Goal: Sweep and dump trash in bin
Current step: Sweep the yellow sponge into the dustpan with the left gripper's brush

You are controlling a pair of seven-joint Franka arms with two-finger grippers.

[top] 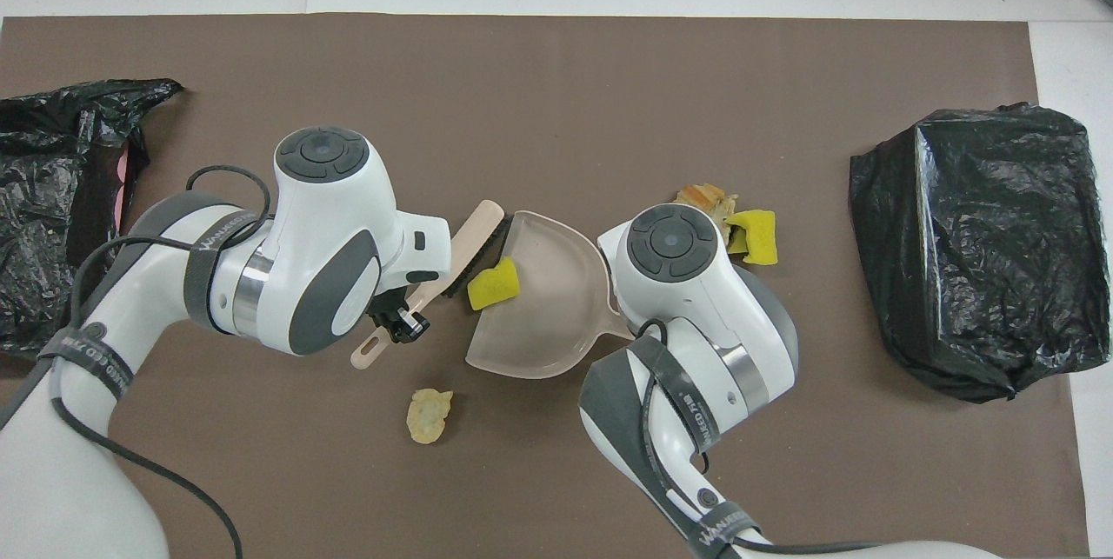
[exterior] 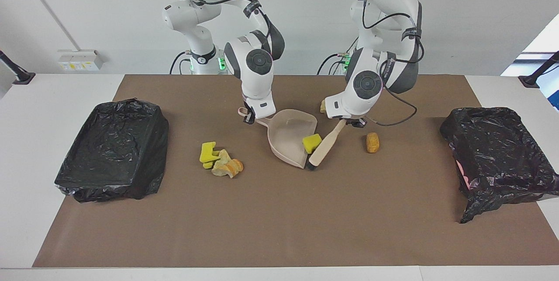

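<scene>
We saw the left gripper (exterior: 352, 122) pinching the brush (exterior: 323, 146) handle, its bristles against a yellow sponge chunk (exterior: 311, 142) at the dustpan (exterior: 289, 135) mouth. The right gripper (exterior: 249, 117) clamped the dustpan handle. Other scraps (exterior: 220, 161) lay on the brown mat (exterior: 279, 220).

Two white robot arms reach down over the middle of the table, wrists bent low. The left gripper (exterior: 352, 123) is clamped on a brush handle, its wrist angled toward the other arm. The right gripper (exterior: 249, 117) is closed on a dustpan handle, forearm nearly vertical above it
</scene>
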